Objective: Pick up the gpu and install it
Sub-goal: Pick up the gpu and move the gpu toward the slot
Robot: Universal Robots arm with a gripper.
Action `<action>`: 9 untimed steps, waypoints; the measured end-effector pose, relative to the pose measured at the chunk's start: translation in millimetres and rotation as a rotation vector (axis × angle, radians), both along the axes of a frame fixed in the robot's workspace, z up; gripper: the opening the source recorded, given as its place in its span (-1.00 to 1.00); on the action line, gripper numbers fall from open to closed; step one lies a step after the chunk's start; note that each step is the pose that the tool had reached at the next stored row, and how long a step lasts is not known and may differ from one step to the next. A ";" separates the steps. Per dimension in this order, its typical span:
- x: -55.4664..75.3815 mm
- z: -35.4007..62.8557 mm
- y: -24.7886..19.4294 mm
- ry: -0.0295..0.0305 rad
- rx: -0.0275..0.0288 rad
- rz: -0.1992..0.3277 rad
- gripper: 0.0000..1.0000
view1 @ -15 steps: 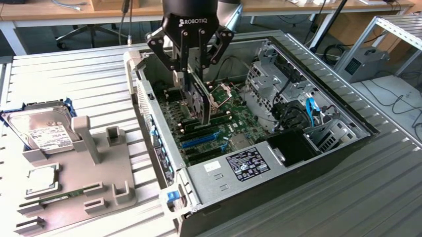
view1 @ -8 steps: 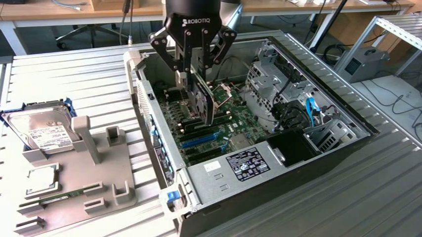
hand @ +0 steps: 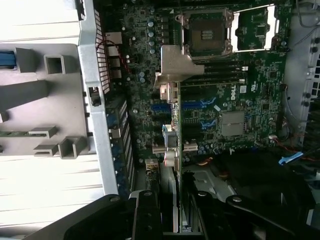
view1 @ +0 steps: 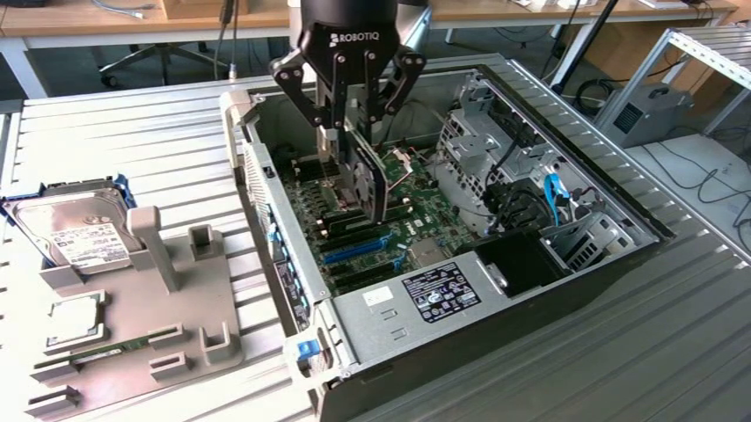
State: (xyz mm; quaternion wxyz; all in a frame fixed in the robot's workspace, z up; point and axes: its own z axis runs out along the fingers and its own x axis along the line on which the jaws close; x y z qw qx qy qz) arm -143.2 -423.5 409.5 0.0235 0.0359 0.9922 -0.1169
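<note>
Inside the open computer case, the gpu is held upright, gripped by the gripper, above the motherboard near its blue slots. The pickup is done; seating is judged not yet complete.

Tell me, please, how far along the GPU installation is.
Pickup looks done: the gripper is shut on the gpu, holding it edge-down inside the open computer case. In hand: the card hangs over the motherboard, near the blue slots. Left: it does not appear seated in a slot yet.
</note>
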 end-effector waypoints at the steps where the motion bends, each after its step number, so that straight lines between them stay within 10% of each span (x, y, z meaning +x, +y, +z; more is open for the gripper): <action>1: 0.5 0.0 0.0 0.0001 -0.0025 0.000 -0.41; 9: 4.1 -0.1 0.4 0.0000 -0.0210 0.000 -0.41</action>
